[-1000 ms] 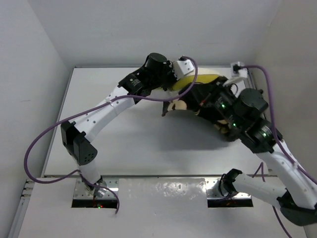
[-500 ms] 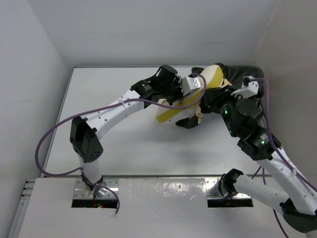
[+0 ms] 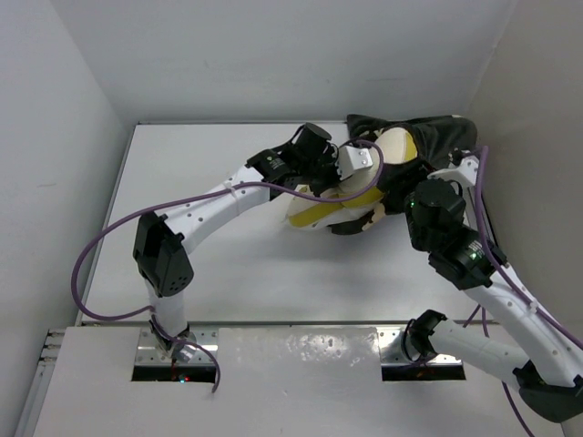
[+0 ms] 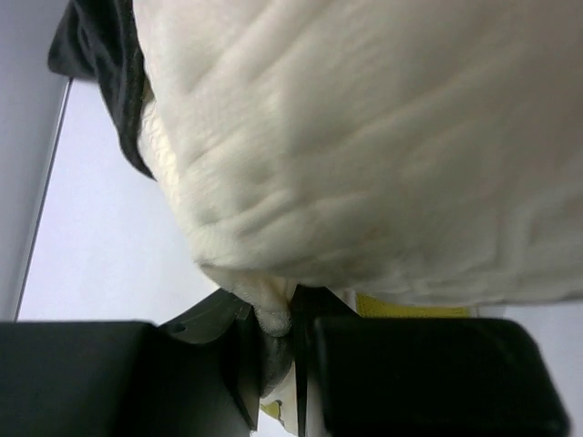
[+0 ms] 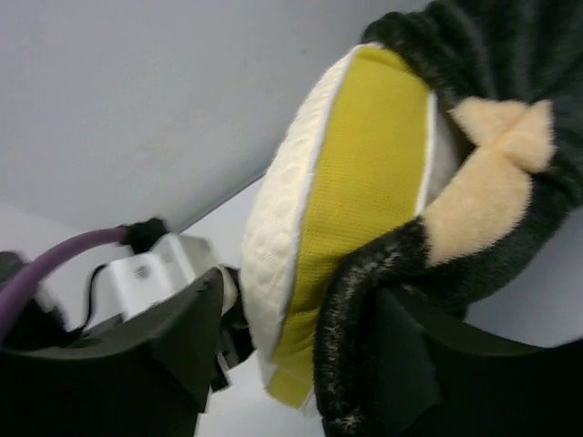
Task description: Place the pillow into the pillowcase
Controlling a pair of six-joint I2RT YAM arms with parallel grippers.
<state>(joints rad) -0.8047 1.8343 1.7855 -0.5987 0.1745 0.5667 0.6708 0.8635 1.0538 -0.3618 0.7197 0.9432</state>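
The cream-white pillow (image 3: 396, 144) is lifted and tilted at the back right of the table, its yellow-green side band (image 3: 314, 211) facing the front. The black pillowcase (image 3: 437, 132) with tan motifs is draped over the pillow's far end. My left gripper (image 3: 367, 176) is shut on a fold of the pillow (image 4: 364, 146) at its lower edge; a piece of the pillowcase (image 4: 100, 55) hangs at the upper left. My right gripper (image 5: 301, 364) is closing around the edge of the pillow (image 5: 373, 164), and the furry rim of the pillowcase (image 5: 510, 55) rests against its right finger (image 5: 410, 364).
White walls close the table (image 3: 228, 255) in at the back and on the right, close to the pillow. The left arm's purple cable (image 3: 118, 228) loops over the table's left side. The left wrist's white housing (image 5: 146, 269) is close beside my right gripper.
My right gripper has opened and is now closing on the pillowcase. Both arms shifted downwards, and the pillowcase now lies over the pillow's far end.
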